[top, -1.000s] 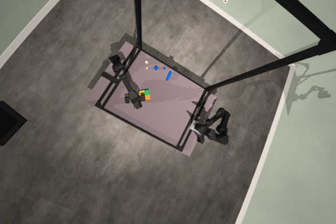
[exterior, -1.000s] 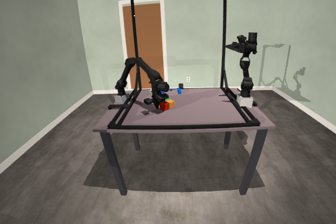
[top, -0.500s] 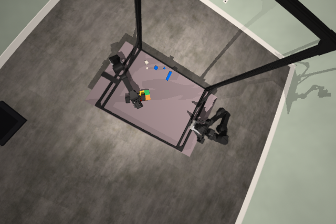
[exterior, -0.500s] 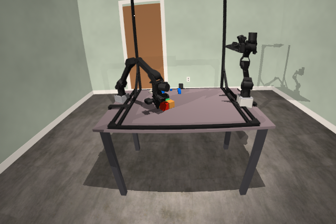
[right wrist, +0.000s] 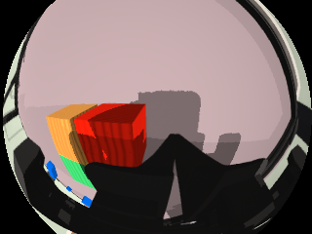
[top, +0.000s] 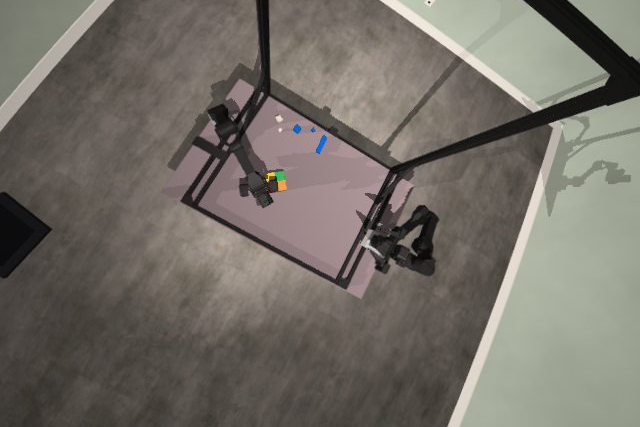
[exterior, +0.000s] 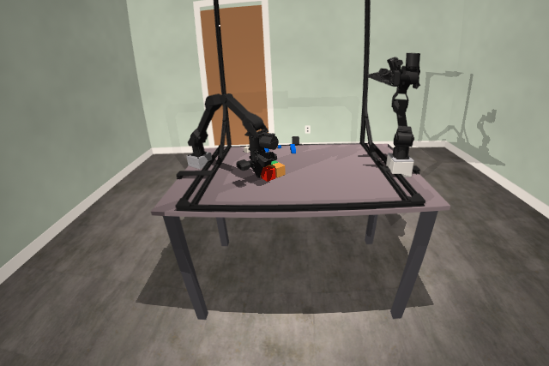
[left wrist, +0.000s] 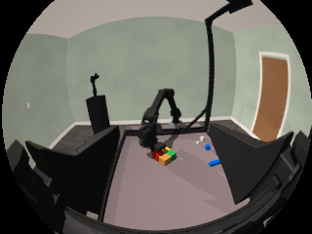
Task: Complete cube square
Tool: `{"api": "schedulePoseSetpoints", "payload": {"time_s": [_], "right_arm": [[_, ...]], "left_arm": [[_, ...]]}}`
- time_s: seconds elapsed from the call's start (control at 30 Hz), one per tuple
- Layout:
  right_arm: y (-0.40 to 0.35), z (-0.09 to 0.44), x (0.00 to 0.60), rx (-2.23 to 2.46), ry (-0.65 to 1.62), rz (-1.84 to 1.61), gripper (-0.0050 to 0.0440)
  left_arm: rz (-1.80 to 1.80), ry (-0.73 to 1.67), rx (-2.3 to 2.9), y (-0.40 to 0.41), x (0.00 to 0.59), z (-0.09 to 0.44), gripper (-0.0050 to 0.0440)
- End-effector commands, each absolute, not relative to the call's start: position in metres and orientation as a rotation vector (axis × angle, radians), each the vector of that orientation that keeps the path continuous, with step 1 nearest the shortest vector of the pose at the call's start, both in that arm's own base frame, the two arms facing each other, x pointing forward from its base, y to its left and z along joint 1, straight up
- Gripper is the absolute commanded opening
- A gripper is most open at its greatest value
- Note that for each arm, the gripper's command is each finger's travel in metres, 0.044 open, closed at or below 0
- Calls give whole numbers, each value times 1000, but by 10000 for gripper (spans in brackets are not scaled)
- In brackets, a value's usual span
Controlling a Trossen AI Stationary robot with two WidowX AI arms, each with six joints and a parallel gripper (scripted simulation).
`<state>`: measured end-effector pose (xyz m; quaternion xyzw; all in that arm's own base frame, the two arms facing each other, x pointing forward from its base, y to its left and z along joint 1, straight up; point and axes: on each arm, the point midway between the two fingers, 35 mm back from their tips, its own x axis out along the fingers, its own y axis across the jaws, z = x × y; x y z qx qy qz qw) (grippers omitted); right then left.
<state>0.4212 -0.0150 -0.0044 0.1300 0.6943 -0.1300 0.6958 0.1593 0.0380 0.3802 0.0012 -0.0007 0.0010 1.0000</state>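
Four cubes sit together on the table: red [exterior: 268, 172], orange [exterior: 280, 169], green [top: 279, 174] and yellow [top: 270, 175]. In the right wrist view the red cube [right wrist: 113, 133] stands close against the orange cube [right wrist: 65, 132], with the green one [right wrist: 78, 171] behind. My right gripper [top: 263, 196] is shut and low at the table, right beside the red cube, holding nothing; its fingers [right wrist: 185, 156] show just right of that cube. My left gripper [exterior: 377, 75] is open and empty, raised high at the far end of the table. The cubes show far off in the left wrist view [left wrist: 166, 155].
A blue bar [top: 321, 144], two small blue pieces [top: 296, 128] and two small white pieces [top: 279, 118] lie near the table's back edge. A black frame [exterior: 290, 207] runs around the table top with tall posts.
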Motion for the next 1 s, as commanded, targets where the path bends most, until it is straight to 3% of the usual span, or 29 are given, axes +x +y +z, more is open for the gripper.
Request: {"api": "schedulePoseSetpoints", "payload": {"time_s": [0.0, 0.97], "right_arm": [[-13, -5, 422, 293, 1551, -293, 0], [-6, -5, 425, 293, 1551, -293, 0]], "left_arm": [[0, -1, -1, 38, 159, 380, 400], [0, -1, -1, 38, 159, 380, 400]]}}
